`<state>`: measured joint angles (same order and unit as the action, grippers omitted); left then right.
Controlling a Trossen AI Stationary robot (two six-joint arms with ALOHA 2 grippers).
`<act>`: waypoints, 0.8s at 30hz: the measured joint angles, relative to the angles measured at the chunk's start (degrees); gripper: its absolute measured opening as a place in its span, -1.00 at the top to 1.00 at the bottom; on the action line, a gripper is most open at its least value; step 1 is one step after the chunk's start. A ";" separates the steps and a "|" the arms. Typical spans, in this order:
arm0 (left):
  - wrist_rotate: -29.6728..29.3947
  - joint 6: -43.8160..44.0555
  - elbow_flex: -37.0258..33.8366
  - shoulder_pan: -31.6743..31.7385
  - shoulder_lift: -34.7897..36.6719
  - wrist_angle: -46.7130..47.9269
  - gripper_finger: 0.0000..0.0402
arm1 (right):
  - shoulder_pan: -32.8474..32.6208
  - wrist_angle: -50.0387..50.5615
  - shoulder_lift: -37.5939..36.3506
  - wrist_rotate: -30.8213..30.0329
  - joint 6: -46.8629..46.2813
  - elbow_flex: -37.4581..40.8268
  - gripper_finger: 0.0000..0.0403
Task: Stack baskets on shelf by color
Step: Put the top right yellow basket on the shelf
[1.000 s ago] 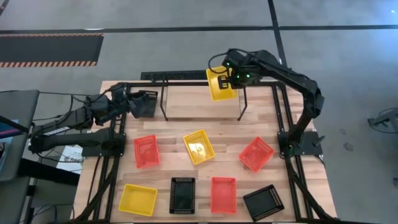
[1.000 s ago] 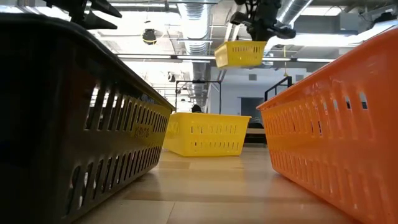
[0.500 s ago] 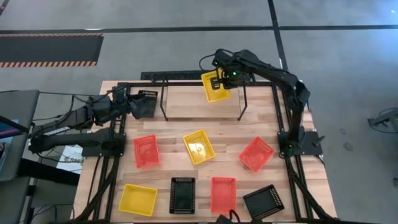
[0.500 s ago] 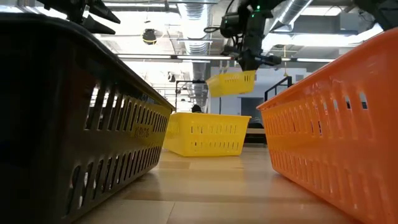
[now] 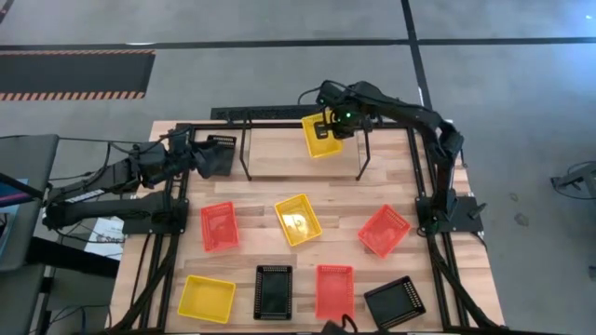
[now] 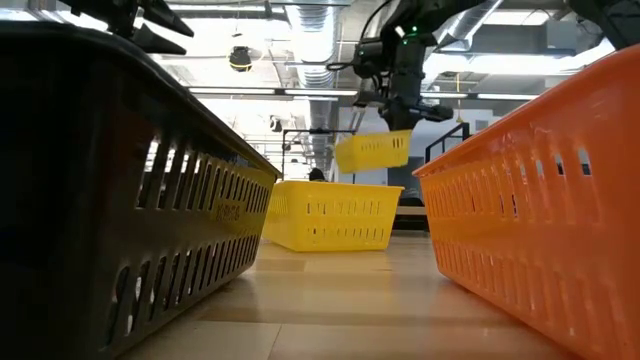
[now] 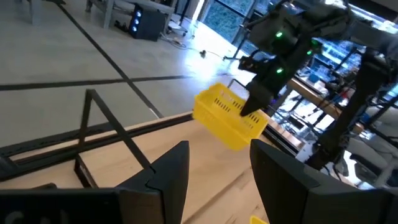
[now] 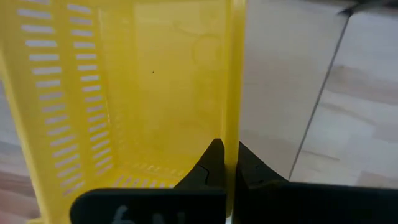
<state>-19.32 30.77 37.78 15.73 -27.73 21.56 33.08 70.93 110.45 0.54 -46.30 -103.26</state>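
The table (image 5: 279,181) is pale wood planks edged by a black metal frame. At its far side stands the shelf (image 5: 303,140), a low rack of thin black tubing with upright legs.

The baskets are small, shallow rectangular plastic trays with slotted mesh walls. In the high view eight lie on or above the wood: three yellow, three red-orange, two black. A ninth dark basket (image 5: 220,154) sits at the far left edge by the left gripper (image 5: 207,156).

On the tabletop lie a yellow basket (image 5: 298,220) in the middle, a red basket (image 5: 219,226) to its left and another red basket (image 5: 384,230) to its right. The near row holds yellow (image 5: 207,298), black (image 5: 273,291), red (image 5: 334,290) and black (image 5: 395,302).

The right gripper (image 5: 333,121) hangs over the shelf's right half, its fingers pinched narrowly on the thin rim of the held yellow basket (image 5: 320,135), which tilts in the air.

The left gripper's fingers (image 7: 171,171) stand partly apart; whether they hold the dark basket I cannot tell.
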 joint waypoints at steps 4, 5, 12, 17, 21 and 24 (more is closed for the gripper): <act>1.15 0.11 0.00 0.00 0.00 0.00 0.22 | -0.52 -2.33 0.00 0.87 -1.19 3.50 0.98; 1.13 0.11 0.00 -0.02 0.00 0.00 0.22 | -0.52 -3.16 0.00 0.97 -1.50 4.42 0.98; 1.06 -0.11 0.00 0.00 0.00 0.02 0.22 | -0.24 -6.67 -0.15 0.82 -3.22 7.56 0.98; 1.04 -0.20 0.00 0.00 0.00 0.04 0.22 | 0.19 -6.96 -0.17 0.85 -4.12 7.60 0.98; 1.02 -0.25 0.00 0.00 0.00 0.04 0.22 | 0.44 -7.08 -0.17 0.81 -4.45 7.60 0.98; 0.99 -0.24 0.00 0.00 0.00 0.04 0.22 | 0.26 -8.27 -0.17 0.36 -4.86 7.62 0.98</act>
<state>-18.33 30.52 37.78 15.73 -27.73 21.61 33.34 62.66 110.28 0.90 -51.16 -95.64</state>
